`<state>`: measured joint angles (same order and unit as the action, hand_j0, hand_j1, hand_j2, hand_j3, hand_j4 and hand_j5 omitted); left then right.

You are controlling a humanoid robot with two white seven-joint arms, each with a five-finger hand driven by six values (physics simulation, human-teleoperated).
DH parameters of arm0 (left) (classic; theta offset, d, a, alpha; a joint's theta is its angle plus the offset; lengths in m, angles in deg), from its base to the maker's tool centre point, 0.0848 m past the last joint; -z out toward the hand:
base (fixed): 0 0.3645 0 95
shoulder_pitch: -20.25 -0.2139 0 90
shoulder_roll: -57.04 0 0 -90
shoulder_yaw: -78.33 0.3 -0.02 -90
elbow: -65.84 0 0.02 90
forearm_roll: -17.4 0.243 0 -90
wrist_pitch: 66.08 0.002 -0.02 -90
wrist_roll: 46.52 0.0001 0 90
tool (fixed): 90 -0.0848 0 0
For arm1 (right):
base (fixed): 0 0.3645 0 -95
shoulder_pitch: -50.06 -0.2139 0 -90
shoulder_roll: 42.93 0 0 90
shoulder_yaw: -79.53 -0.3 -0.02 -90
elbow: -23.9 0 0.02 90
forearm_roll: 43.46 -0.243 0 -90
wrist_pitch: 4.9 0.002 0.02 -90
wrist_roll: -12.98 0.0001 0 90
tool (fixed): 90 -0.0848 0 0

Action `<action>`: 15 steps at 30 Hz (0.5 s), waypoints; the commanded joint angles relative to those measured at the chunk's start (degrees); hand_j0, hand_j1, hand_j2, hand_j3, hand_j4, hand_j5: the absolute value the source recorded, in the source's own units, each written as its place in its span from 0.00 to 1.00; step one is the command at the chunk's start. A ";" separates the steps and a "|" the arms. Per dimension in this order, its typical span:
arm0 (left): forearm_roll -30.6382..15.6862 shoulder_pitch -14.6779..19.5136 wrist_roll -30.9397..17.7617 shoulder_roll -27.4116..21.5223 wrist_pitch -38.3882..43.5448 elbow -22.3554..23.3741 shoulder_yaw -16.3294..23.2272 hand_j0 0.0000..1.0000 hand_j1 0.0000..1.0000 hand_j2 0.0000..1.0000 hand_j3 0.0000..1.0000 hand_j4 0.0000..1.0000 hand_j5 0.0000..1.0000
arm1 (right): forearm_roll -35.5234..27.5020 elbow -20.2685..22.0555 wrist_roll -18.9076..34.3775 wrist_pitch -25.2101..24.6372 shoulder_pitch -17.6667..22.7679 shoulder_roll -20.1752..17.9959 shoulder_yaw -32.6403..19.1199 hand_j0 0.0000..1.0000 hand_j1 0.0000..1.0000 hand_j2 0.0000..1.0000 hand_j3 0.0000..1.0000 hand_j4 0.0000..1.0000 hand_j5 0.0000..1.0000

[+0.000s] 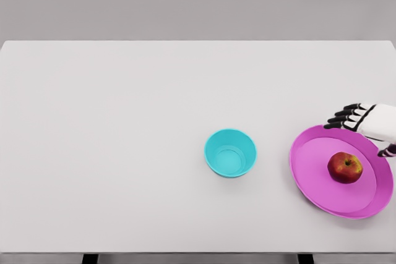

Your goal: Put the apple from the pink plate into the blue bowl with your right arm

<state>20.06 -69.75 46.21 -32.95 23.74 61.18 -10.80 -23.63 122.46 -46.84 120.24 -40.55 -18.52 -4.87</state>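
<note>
Apple [344, 167] sat on the pink plate [309, 165]; blue bowl [230, 152] at nine o'clock held nothing. Right hand [368, 122], half cut off, hung loose-fingered and held nothing.

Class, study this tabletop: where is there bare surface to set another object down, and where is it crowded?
The white table is bare across its whole left half and along the far edge behind the blue bowl. A narrower free strip lies between the bowl and the pink plate. The right edge is crowded: the plate holds the apple, with the right hand at its far rim.

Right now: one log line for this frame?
phase: approach | right hand: open, over plate's far rim | apple: on pink plate, ungrasped | blue bowl: empty | left arm: out of view
</note>
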 commanded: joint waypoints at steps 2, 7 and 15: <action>-0.03 0.00 0.00 0.00 0.00 0.00 0.01 1.00 1.00 1.00 1.00 1.00 1.00 | -0.32 0.85 1.19 -0.14 0.44 -0.94 0.03 1.00 1.00 1.00 1.00 1.00 1.00; 0.06 0.00 0.00 0.00 0.00 0.00 0.01 1.00 1.00 1.00 1.00 1.00 1.00 | -0.23 0.32 2.69 -0.14 3.16 -1.03 0.12 1.00 1.00 1.00 1.00 1.00 1.00; -0.03 0.00 0.00 0.00 0.00 0.00 0.01 1.00 1.00 1.00 1.00 1.00 1.00 | 0.47 -0.39 4.82 -0.14 3.52 2.40 1.96 1.00 1.00 1.00 1.00 1.00 1.00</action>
<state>20.05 -69.75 46.21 -32.95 23.74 61.18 -10.80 -22.97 122.26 -42.80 120.22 -37.04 -16.88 -3.82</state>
